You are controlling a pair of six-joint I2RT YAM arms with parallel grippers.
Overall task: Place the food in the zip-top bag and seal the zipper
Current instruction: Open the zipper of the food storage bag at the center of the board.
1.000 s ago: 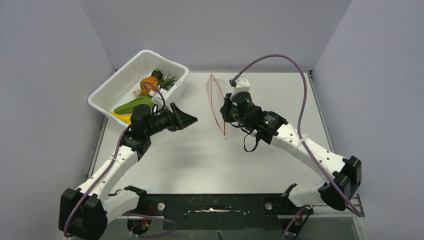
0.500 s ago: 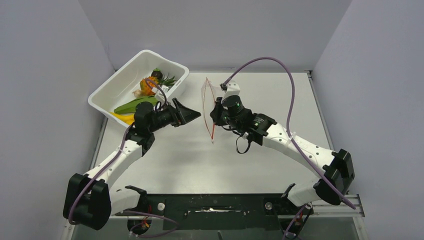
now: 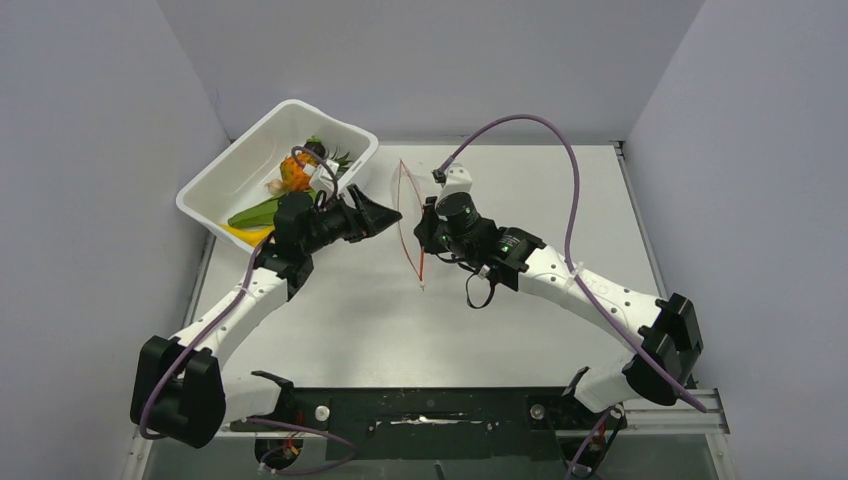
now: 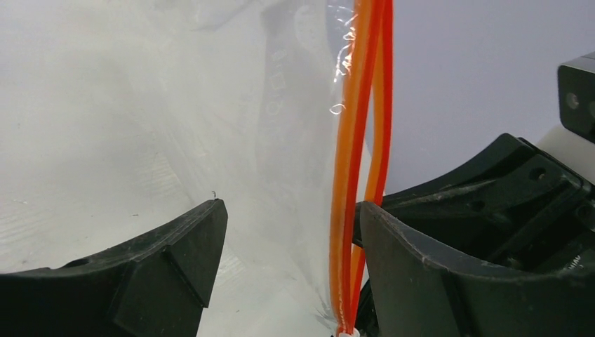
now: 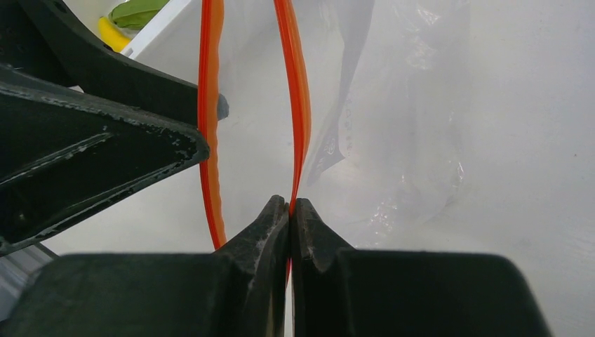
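Beside the white rectangular plastic tub (image 3: 215, 172) holding the colourful toy food (image 3: 293, 176), the clear floppy zip-top bag (image 3: 409, 212) has its red zipper (image 3: 399, 226) running near-to-far, one lip pinched in the right gripper (image 3: 424, 225), the tub-side lip between the open left gripper (image 3: 391, 215) jaws.

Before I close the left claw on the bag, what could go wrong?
Two risks. In the left wrist view both strips of the zipper run close together beside one finger of the open left claw; closing might catch both and pinch the mouth shut. The right claw grips one strip only at its very fingertips, so a sideways pull could slip the floppy zip-top bag free.
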